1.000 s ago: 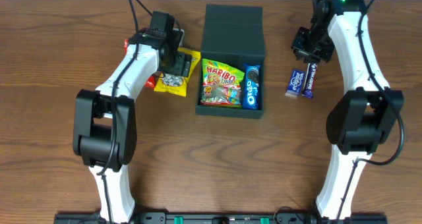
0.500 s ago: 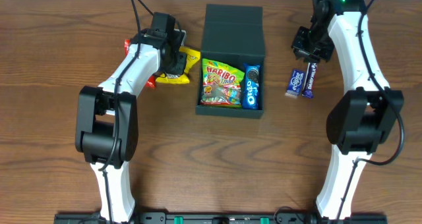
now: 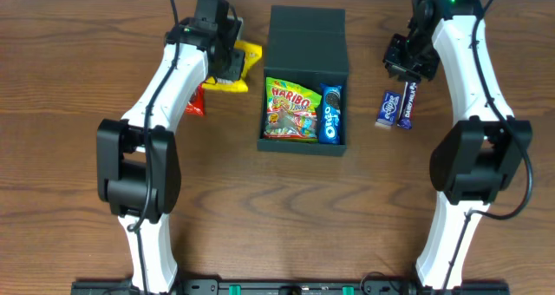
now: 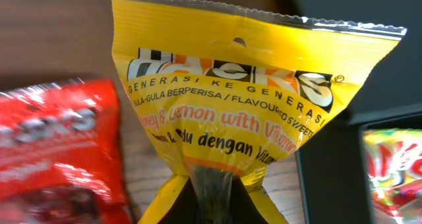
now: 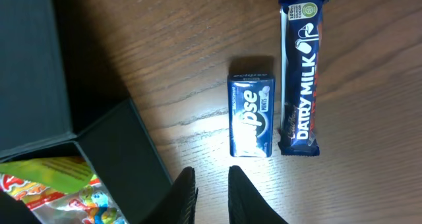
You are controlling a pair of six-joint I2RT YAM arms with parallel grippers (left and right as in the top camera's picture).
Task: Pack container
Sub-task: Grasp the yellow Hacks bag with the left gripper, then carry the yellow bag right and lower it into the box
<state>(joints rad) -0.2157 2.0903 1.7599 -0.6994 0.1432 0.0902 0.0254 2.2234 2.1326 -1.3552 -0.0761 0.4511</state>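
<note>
The container (image 3: 305, 48), a dark box with its flap lid folded back, holds a Haribo bag (image 3: 291, 110) and a blue Oreo pack (image 3: 331, 114). Just left of its lid, my left gripper (image 3: 227, 61) is shut on a yellow sweets packet (image 3: 245, 62). In the left wrist view the yellow packet (image 4: 244, 85) hangs pinched at its lower end in the left gripper (image 4: 212, 201), beside the container (image 4: 356, 46). My right gripper (image 5: 212, 197) hovers right of the container (image 5: 125, 141), jaws narrowly apart and holding nothing. It is also visible from overhead (image 3: 406, 62).
A red packet (image 3: 194, 104) lies on the wood under my left arm and fills the wrist view's left (image 4: 56, 151). A blue Eclipse mints box (image 5: 251, 115) and a Dairy Milk bar (image 5: 301, 72) lie side by side right of the container, just ahead of my right fingers.
My left gripper has shut on the yellow packet and carried it toward the table's far edge. The right arm has stayed where it was.
</note>
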